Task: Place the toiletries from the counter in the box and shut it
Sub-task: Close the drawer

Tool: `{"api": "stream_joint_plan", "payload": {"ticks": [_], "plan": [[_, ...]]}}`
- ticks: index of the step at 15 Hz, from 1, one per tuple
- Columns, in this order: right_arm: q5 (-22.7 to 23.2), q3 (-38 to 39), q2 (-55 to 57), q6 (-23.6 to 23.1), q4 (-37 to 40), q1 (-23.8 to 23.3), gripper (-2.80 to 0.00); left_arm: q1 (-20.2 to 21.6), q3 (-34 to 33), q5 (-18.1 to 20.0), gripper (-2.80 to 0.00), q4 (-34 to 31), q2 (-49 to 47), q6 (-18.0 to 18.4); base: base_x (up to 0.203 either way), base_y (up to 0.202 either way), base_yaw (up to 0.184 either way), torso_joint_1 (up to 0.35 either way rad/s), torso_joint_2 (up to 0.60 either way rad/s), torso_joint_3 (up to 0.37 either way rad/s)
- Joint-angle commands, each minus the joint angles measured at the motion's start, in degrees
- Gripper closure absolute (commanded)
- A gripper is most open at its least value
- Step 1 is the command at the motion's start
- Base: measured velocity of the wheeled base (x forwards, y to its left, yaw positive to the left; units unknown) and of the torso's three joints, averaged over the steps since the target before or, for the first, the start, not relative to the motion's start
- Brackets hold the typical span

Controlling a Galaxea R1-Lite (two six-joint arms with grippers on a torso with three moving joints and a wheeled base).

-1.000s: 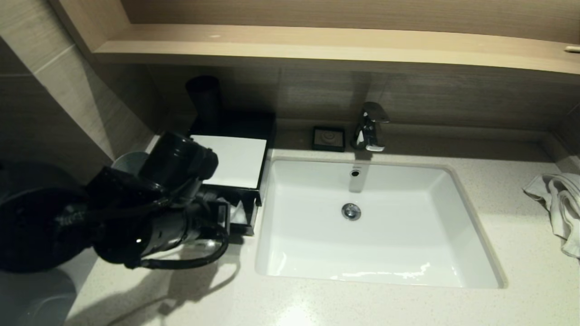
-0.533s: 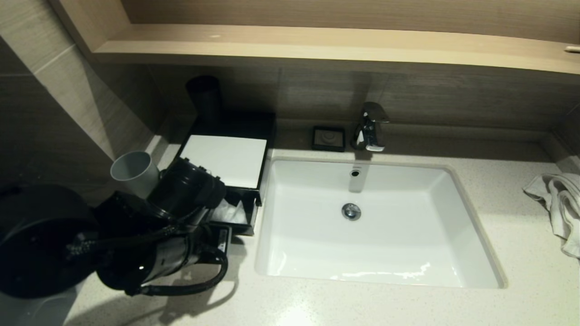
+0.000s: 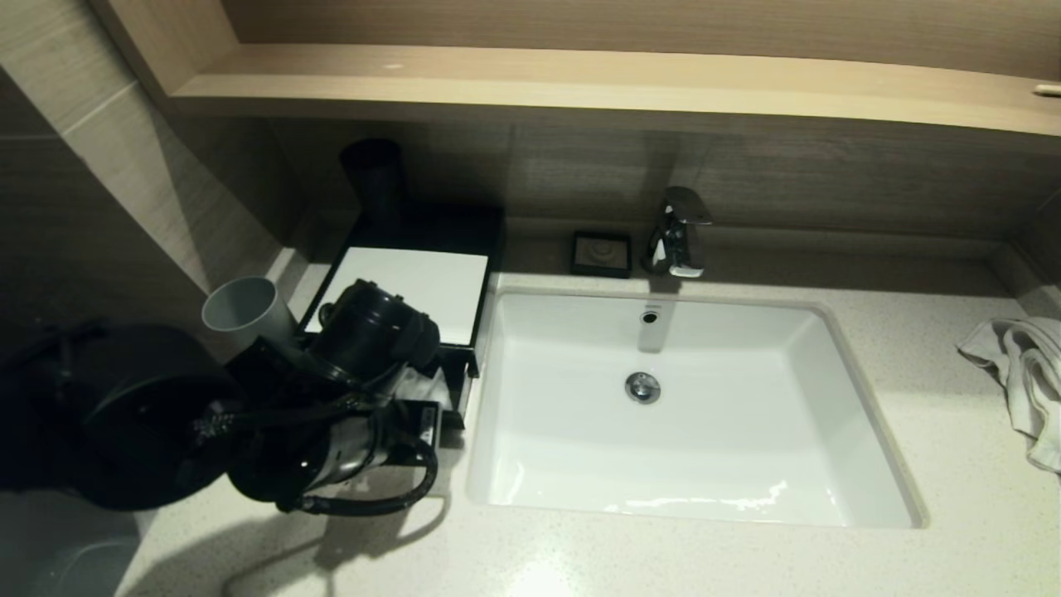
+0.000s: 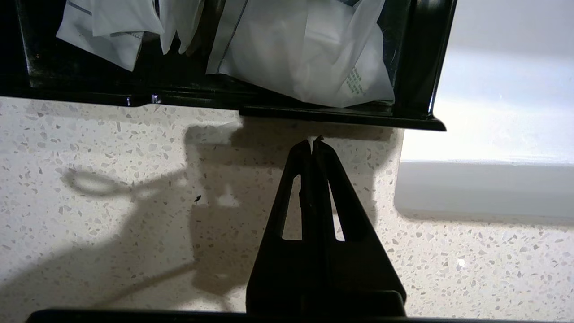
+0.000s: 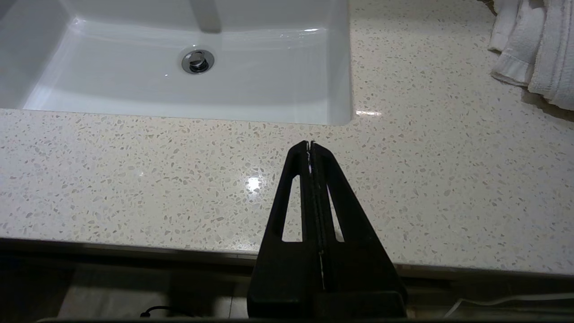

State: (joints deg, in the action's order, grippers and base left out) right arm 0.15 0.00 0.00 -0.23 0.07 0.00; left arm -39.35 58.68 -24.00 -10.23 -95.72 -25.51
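With packets [image 4: 309, 58] already inside the box [image 4: 341, 117], we hold our left pincer [image 4: 312, 142], pressed together and empty, just before its front edge, judging closing comes next.

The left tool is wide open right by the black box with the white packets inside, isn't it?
Not quite. The left tool is shut, its fingers pressed together, as the left wrist view shows. It is right by the black box, and the white packets are inside.
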Motion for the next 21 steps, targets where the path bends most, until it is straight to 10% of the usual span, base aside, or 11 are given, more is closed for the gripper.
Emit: {"api": "stream_joint_plan", "payload": {"ticks": [1,21], "plan": [[-0.05,0.0,0.0,-0.03,0.01,0.0,0.0,0.26,1.35,-0.31,0.0,-0.06,-1.91,-0.37,0.0,0.0,0.0,0.0,0.0,0.0],[0.03,0.0,0.0,-0.03,0.01,0.0,0.0,3.58,8.2,-0.34,0.0,-0.7,-2.61,-0.15,0.0,0.0,0.0,0.0,0.0,0.0]]}}
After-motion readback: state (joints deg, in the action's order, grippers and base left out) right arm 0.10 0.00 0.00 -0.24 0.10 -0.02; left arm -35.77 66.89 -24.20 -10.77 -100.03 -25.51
